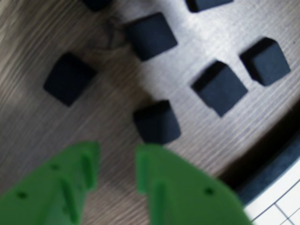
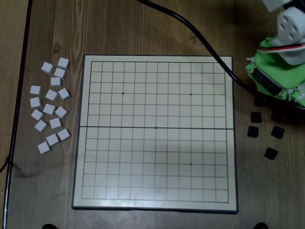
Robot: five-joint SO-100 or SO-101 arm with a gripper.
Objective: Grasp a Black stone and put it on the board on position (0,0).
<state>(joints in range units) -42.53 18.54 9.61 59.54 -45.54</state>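
A: Surface? B: Wood-grain table (image 2: 52, 28); cream gridded board (image 2: 155, 205) at centre, bare of stones; white blocks (image 2: 50, 117) to its left, a black cable (image 2: 200, 36) crossing the far right in the overhead view.

A: Pincer? B: Green gripper (image 1: 117, 164), jaws narrowly parted, empty; the Black stone (image 1: 156, 123) lies just beyond the right fingertip in the wrist view, right of the board.

Arm: green body with white joint housing (image 2: 291, 26), standing at the right edge in the overhead view, bent downward. Pincer (image 1: 117, 159): two green fingers (image 1: 77, 164), parted with a clear gap between the tips, empty, pointing down toward the counter.
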